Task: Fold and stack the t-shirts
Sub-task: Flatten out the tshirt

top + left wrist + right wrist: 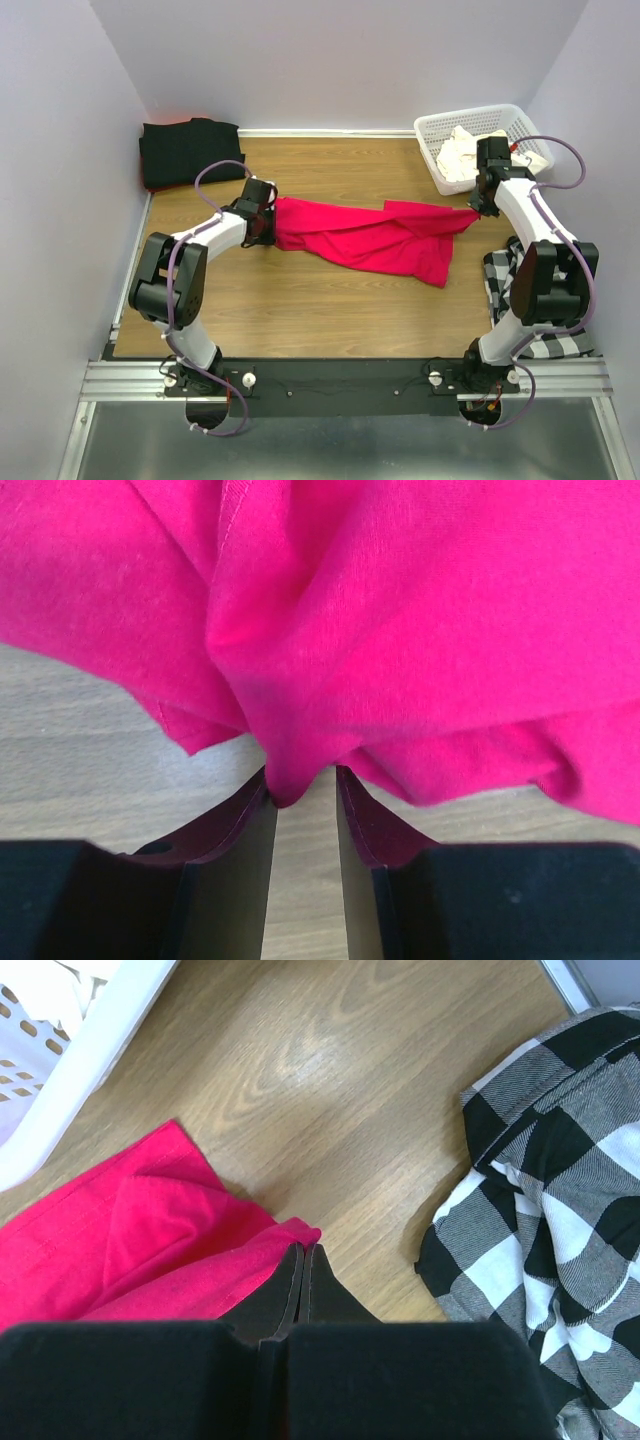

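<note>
Looking down from above, you have the red shirt strung across the table between your two arms, so its long axis runs left to right, roughly parallel to the near edge. The left gripper is at the shirt's left end. In its wrist view the jaws stand at a narrow gap with a bunched fold of red cloth drawn down between the tips, but they have not yet pinched that fold. The right gripper is at the opposite end, jaws pressed fully together with a thin corner of the shirt caught at their tips, and from above the cloth pulls to a point there.

What matters for you now is that the shirt lies between the two grippers, each arm at its own end and neither closer to the middle. The loose bulk sags toward you, right of centre, resting crumpled on the wood. My guess is that the next move is to close the left jaws, then draw the ends apart and lay the cloth flat, so keep the pull along that left-right line.

The black shirt sits at the far left corner, and the cream shirt lies in the basket at the far right. A checked cloth lies just beside your right arm, apart from the red corner.
</note>
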Robot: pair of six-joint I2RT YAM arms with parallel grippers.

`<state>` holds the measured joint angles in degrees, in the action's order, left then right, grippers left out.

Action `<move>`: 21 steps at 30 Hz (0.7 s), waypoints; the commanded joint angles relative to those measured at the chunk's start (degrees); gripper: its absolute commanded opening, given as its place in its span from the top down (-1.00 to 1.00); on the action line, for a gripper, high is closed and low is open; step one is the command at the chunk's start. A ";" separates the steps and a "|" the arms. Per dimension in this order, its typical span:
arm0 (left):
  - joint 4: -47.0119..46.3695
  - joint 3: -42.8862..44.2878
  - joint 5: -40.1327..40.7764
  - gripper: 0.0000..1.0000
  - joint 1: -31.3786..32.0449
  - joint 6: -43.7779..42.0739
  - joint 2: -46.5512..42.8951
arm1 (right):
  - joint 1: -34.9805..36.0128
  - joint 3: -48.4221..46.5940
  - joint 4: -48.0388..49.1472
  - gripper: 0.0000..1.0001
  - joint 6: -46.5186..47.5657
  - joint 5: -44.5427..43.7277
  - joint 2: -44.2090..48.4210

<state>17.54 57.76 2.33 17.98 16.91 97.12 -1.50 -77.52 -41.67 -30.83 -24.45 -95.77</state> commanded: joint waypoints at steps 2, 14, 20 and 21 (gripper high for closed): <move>-2.16 3.76 1.36 0.24 0.13 1.02 1.05 | -0.44 -1.59 -0.25 0.99 0.33 1.07 -0.91; -0.75 7.63 1.72 0.26 0.13 1.29 0.96 | -0.44 -1.15 -0.25 0.99 0.77 1.60 -1.70; -0.84 8.69 1.63 0.29 0.13 1.46 1.58 | -0.44 -1.06 -0.25 0.99 0.86 1.68 -1.88; -0.93 8.69 1.63 0.30 0.13 1.46 1.75 | -0.44 -0.97 -0.25 0.99 0.86 1.77 -1.79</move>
<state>16.80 64.95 2.92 17.98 17.67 98.39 -1.52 -77.52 -41.67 -30.35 -23.14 -96.95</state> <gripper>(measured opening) 0.362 0.012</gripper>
